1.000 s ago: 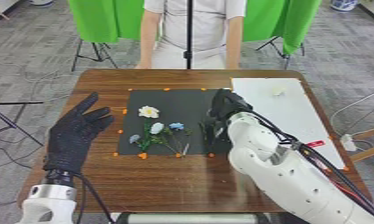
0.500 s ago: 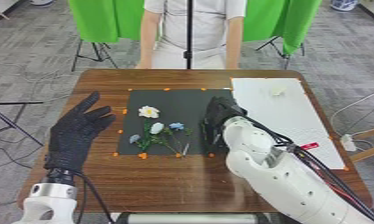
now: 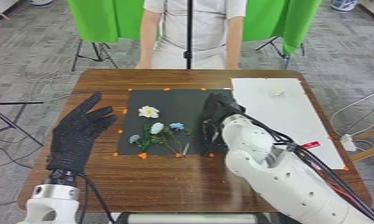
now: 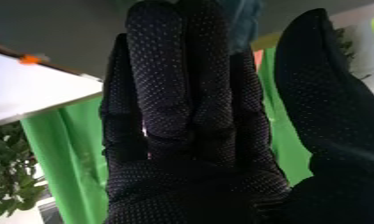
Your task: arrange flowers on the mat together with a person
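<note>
A: Where are the flowers lying?
B: On the dark mat point(image 3: 176, 96). The white flower point(image 3: 148, 111) is sitting farthest back, and the pale blue flower point(image 3: 157, 128) is resting in front of it, just beside the blue flower point(image 3: 176, 126). The grayish-blue flower point(image 3: 135, 138) is lying near the mat's left edge, and green stems point(image 3: 145, 144) are running toward the front.
A: Is anything getting in the way?
B: The right hand point(image 3: 217, 111) is covering part of the mat's right side. In the wrist view, its fingers point(image 4: 157, 75) are extending straight, with the thumb standing apart. Something bluish point(image 4: 242, 20) is showing blurred behind them; I can't tell what.
A: And the left hand point(image 3: 70, 137)?
B: It is hovering left of the mat, fingers loosely open.
A: Farther out?
B: Orange tabs point(image 3: 143, 156) are lining the mat. A white sheet point(image 3: 277, 117) is lying to its right on the brown worktop point(image 3: 179, 182), bearing a small pale object point(image 3: 278, 92). Green cloth point(image 3: 95, 20) is hanging beyond.
</note>
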